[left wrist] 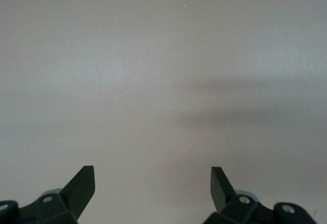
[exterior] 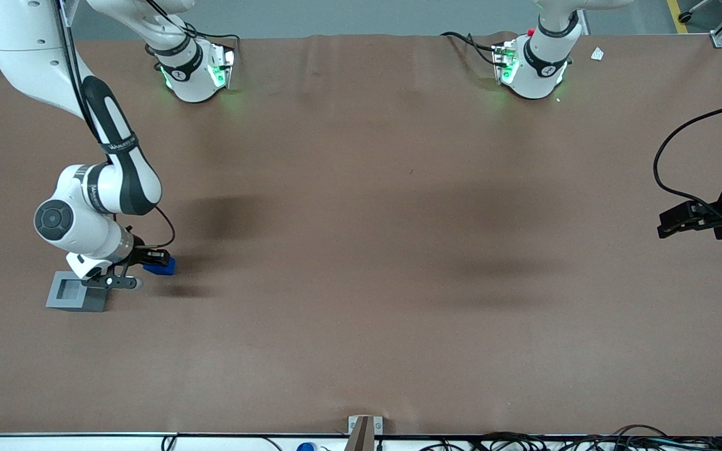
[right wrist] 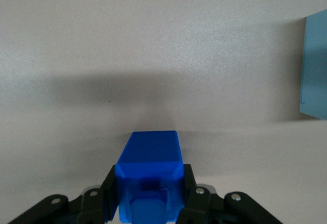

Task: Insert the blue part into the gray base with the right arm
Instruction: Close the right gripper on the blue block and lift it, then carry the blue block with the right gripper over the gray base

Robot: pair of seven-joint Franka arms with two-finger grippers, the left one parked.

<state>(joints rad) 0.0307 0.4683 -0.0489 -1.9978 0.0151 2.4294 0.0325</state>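
The gray base (exterior: pixel 78 293) sits nearest the front camera, flat on the brown worktop (exterior: pixel 373 250) toward the working arm's end, its square recess facing up and holding nothing. Just beside it, at about two o'clock from it in the front view and a little farther from that camera, the hand (exterior: pixel 155 258) of the right arm (exterior: pixel 94 200) is closed on the blue part (exterior: pixel 162 267), with its black fingers (right wrist: pixel 190 191) pressed against two opposite sides of the block. The block juts out past the fingertips, and the wrist camera shows its small stub facing the camera between the fingers. The blue part is apart from the base, not over the recess; it is held above the worktop, not resting on it. In the wrist view an edge of the base (right wrist: pixel 314 66) shows near three o'clock. Farther away, the arm's white links rise toward eleven o'clock, a thin black cable looping beside the wrist.
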